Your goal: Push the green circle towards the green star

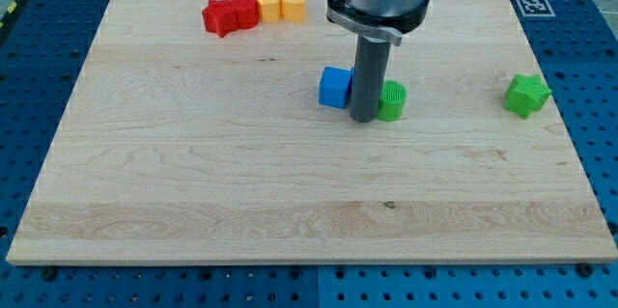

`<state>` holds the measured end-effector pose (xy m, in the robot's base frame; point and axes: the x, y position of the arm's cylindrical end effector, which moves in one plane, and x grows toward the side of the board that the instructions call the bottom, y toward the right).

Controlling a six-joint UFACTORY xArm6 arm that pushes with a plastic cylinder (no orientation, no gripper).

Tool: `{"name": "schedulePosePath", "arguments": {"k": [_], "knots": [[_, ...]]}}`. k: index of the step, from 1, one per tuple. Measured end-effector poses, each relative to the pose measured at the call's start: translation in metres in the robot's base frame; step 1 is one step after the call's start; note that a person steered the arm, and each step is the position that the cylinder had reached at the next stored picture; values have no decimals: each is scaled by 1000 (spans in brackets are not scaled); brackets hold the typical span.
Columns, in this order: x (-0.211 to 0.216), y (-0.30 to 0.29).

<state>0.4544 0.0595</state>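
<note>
The green circle lies on the wooden board a little right of the middle. The green star lies near the board's right edge, well to the right of the circle and at about the same height. My tip rests on the board against the circle's left side, between it and a blue cube. The rod hides the left part of the circle and most of a second blue block beside the cube.
Two red blocks and yellow blocks lie in a row near the board's top edge, left of the arm. A black-and-white marker sits at the top right corner. Blue perforated table surrounds the board.
</note>
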Motion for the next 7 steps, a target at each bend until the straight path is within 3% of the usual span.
{"name": "schedulePosePath", "arguments": {"k": [3, 5, 7], "knots": [[-25, 0], [15, 3], [14, 12]]}}
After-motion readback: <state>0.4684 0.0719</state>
